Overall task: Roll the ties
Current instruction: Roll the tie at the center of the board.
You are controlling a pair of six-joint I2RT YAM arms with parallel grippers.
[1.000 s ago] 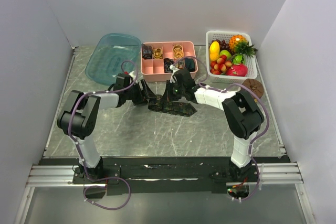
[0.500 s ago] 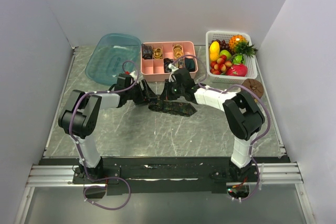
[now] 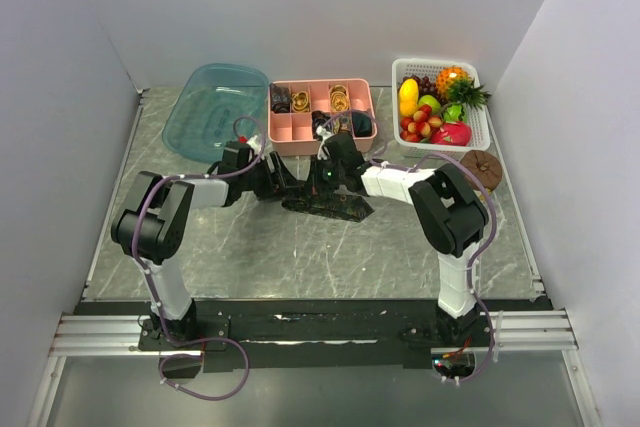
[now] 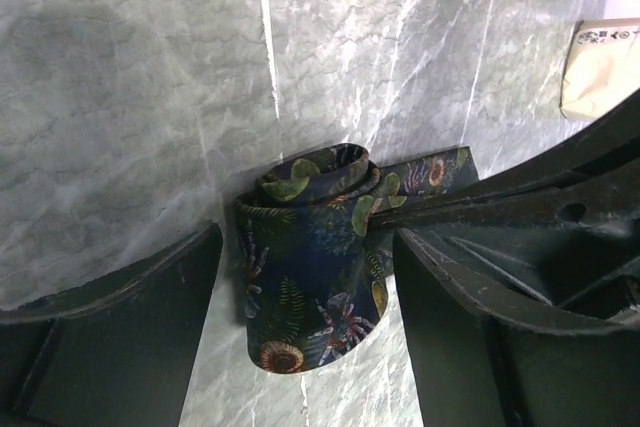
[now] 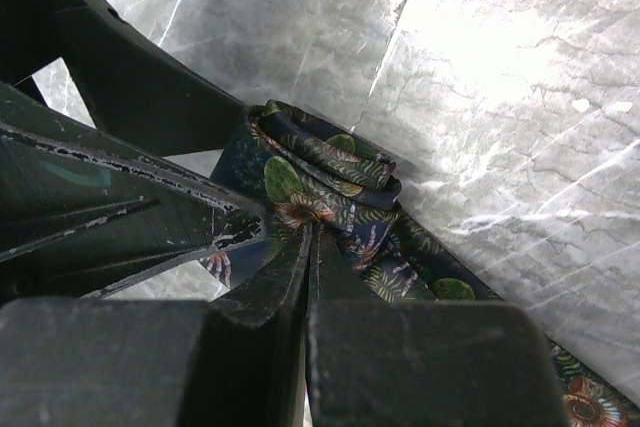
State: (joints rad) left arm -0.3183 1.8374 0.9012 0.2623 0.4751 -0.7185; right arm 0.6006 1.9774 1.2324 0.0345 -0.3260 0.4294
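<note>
On the table's (image 3: 300, 257) far middle, from above, the tie (image 3: 325, 205) trails about as much loose strip as before my right gripper (image 3: 318, 182) swung left, so I judge rolling barely advances. Left wrist: left gripper (image 4: 305, 282) jaws wide, flanking the coil. Right wrist: jaws pinched shut on its core.

No legible text, labels, numbers or signs in any view.

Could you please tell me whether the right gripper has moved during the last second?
Yes. The right gripper, shut on the tie, has shifted slightly left, judged against the pink tray.
</note>
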